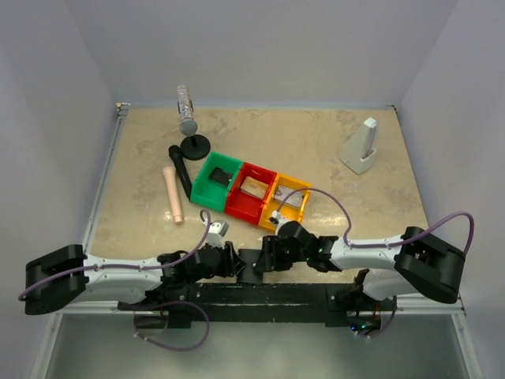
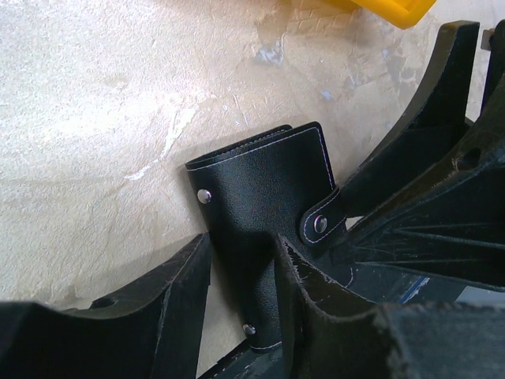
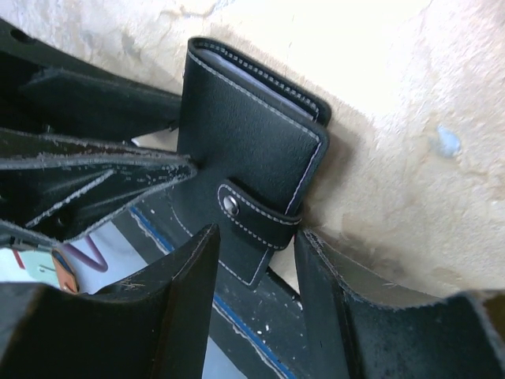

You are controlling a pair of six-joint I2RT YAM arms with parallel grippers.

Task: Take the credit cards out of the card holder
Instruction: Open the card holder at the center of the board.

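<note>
The card holder (image 1: 251, 267) is a black stitched case, closed, with its snap strap (image 2: 322, 223) fastened. It lies about flat at the table's near edge, between my two grippers. My left gripper (image 2: 241, 245) straddles its lower end, with one finger over it and one beside it, both touching it. My right gripper (image 3: 259, 233) is open, and the strap's end (image 3: 256, 215) and the corner of the card holder (image 3: 245, 134) lie between its fingers. No card shows outside the holder. Pale card edges show at its top (image 3: 260, 75).
Green (image 1: 217, 180), red (image 1: 251, 192) and yellow (image 1: 286, 201) bins stand in a row just beyond the grippers. A pink cylinder (image 1: 173, 193), a black stand with a bottle (image 1: 188, 110) and a white wedge (image 1: 361, 148) lie farther back. A black bar (image 1: 260, 296) runs along the near edge.
</note>
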